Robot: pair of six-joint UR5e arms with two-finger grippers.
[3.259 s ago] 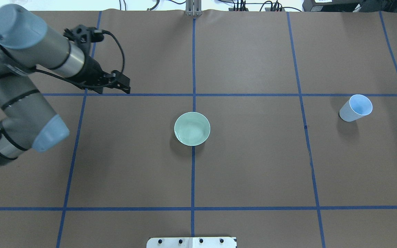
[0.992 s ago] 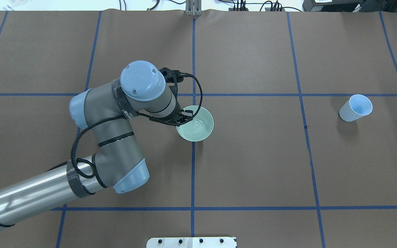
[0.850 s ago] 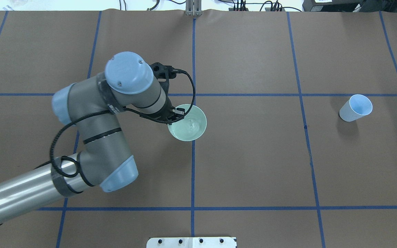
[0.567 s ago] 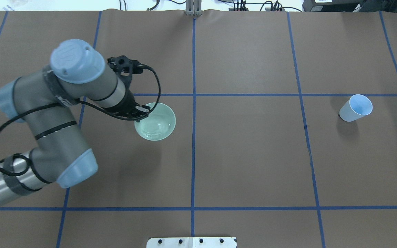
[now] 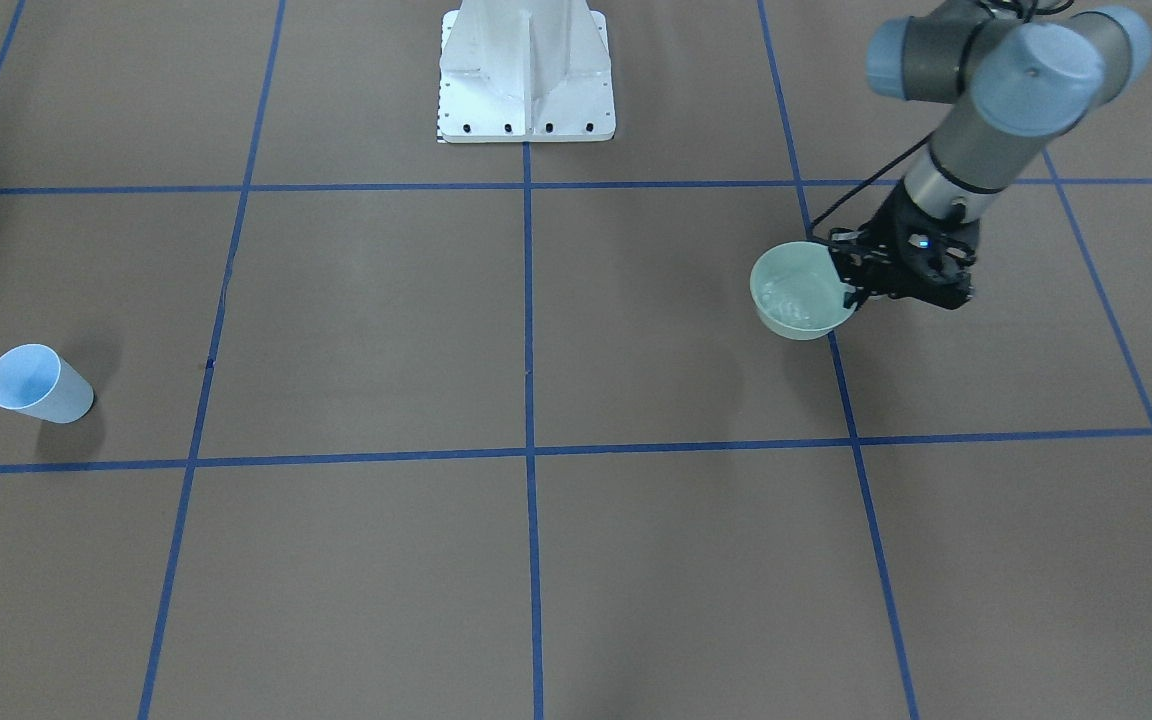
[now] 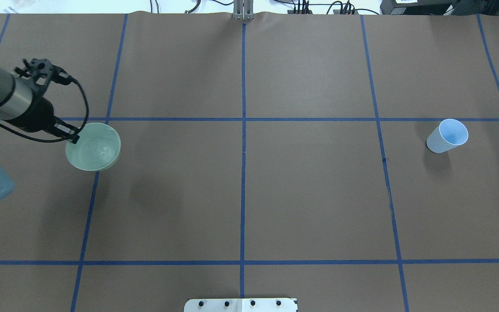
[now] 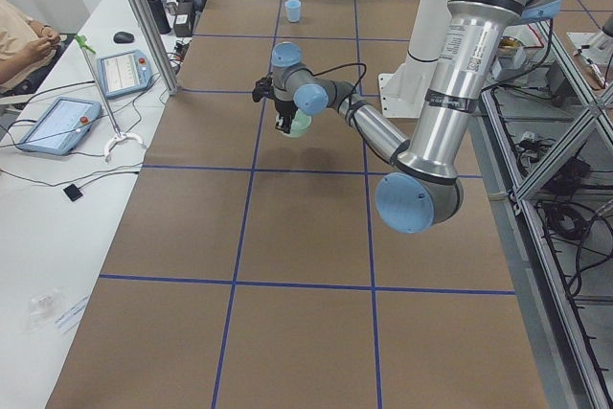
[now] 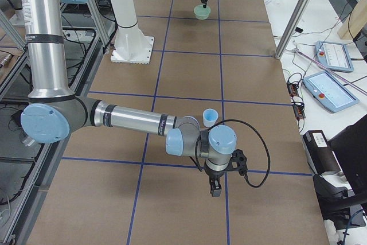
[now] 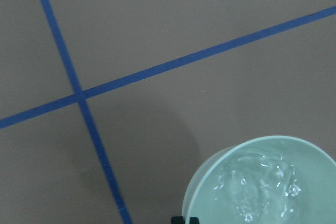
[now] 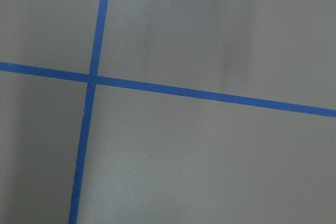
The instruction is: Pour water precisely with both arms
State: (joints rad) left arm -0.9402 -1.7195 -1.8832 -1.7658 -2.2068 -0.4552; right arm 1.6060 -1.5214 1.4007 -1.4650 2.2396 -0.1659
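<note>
The bowl of water (image 6: 93,147), pale green, hangs from my left gripper (image 6: 73,138). My jaws are pinched tight on the rim on the side nearest my wrist. The bowl rides clear of the table (image 6: 310,195), and its shadow falls apart from it on the brown paper. The water inside is rippled.

A little over half a second ago I had it partway between the centre tape line and the next line to my left. Three seconds back it stood on the centre line, with my jaws well away. Now it sits over that left blue tape line (image 6: 88,208), just on my side of the cross line.

The blue paper cup (image 6: 447,135) has not shifted. It stands upright well apart on my right, with the centre line and another tape line between it and the bowl.

My right gripper (image 8: 215,190) points down at the table near the cup. It shows only from the side, so I cannot tell how its jaws stand.
</note>
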